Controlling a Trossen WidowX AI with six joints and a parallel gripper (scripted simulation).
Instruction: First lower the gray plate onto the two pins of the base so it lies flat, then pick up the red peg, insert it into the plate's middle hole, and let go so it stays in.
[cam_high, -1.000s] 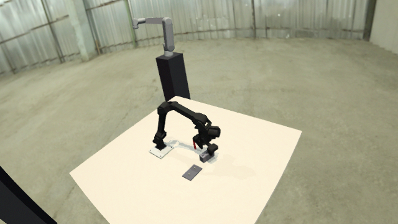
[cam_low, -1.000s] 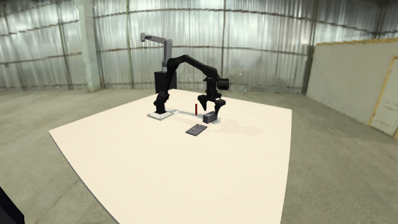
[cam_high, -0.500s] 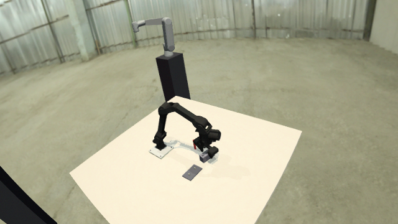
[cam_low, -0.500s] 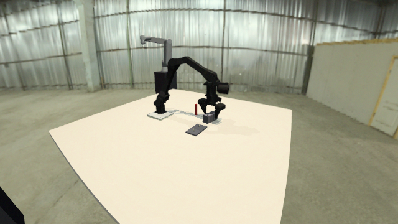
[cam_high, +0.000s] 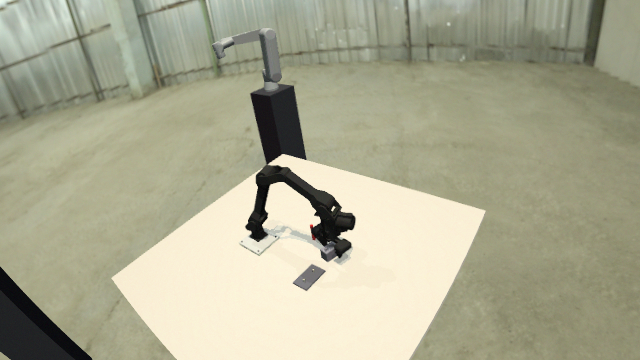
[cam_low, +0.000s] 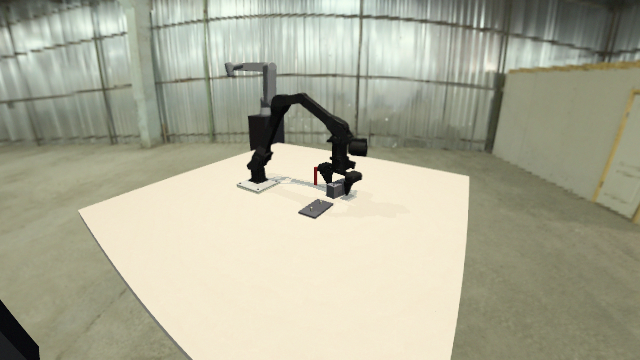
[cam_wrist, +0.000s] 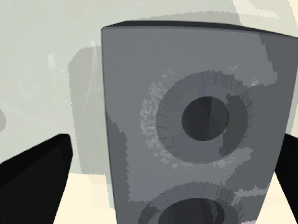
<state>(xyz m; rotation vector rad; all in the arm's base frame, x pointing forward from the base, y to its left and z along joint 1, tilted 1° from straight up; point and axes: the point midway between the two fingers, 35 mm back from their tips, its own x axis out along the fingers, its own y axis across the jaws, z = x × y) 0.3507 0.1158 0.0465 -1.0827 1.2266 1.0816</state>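
Plate pick-up is in hand — the gripper (cam_low: 341, 187), fingers spread wide and holding nothing, straddles the gray plate (cam_low: 334, 190) near the table's (cam_low: 250, 280) middle, toward its far edge — next it needs to close squarely, then lift toward the base (cam_low: 316, 208).

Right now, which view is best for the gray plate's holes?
Wrist. The gray plate fills the frame, two round holes plainly visible between the open gripper's fingers. Top and exterior show only a small gray block under the gripper, no holes discernible.
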